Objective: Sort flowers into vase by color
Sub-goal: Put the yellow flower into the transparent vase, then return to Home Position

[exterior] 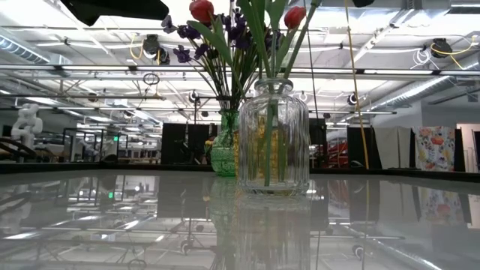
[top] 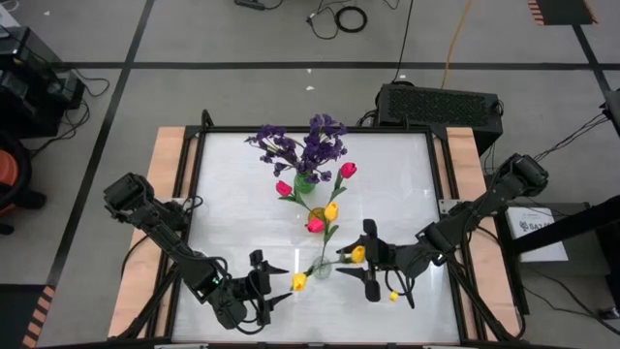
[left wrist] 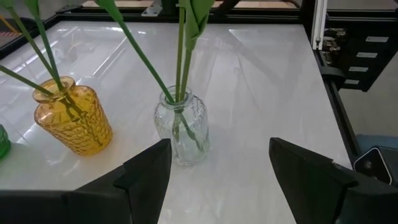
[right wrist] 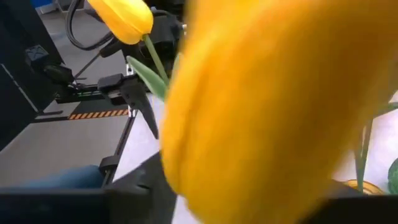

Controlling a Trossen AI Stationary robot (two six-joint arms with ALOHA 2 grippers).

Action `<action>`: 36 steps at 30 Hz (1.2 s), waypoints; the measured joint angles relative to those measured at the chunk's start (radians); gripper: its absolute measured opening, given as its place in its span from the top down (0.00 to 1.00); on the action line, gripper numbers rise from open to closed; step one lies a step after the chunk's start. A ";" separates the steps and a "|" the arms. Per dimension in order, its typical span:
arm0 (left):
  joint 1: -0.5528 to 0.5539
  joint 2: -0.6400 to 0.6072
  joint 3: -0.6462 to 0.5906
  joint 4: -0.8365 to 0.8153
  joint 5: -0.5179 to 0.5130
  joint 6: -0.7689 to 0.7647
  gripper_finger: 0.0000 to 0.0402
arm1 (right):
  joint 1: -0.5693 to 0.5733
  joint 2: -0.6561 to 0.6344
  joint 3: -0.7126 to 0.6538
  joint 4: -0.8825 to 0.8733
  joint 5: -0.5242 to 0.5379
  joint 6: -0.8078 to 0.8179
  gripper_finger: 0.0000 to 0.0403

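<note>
Yellow tulip (top: 357, 254) leans from clear vase (top: 322, 269) twd right gripper (top: 369, 262), bloom between parted fingers; left gripper (top: 260, 287) waits open nearby.

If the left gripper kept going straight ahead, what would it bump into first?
Most likely the clear glass vase, which sits just ahead between the open fingers of the left gripper. The amber vase stands off to one side, probably out of the line.

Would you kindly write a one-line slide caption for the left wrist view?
Left gripper open before a clear glass vase holding green stems, amber vase beside it.
</note>
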 joint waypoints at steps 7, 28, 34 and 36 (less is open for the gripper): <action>0.000 -0.001 0.000 0.003 -0.005 0.054 0.32 | 0.020 -0.084 0.000 -0.026 -0.048 -0.003 0.36; 0.025 -0.414 -0.005 -0.109 -0.027 0.404 0.35 | 0.134 -0.513 0.000 -0.305 0.025 -0.406 0.42; 0.139 -0.526 -0.072 -0.112 0.104 0.514 0.60 | 0.133 -0.587 -0.048 -0.378 0.067 -0.401 0.67; 0.174 -0.568 -0.117 -0.087 0.144 0.536 0.71 | 0.133 -0.620 -0.089 -0.372 0.071 -0.399 0.77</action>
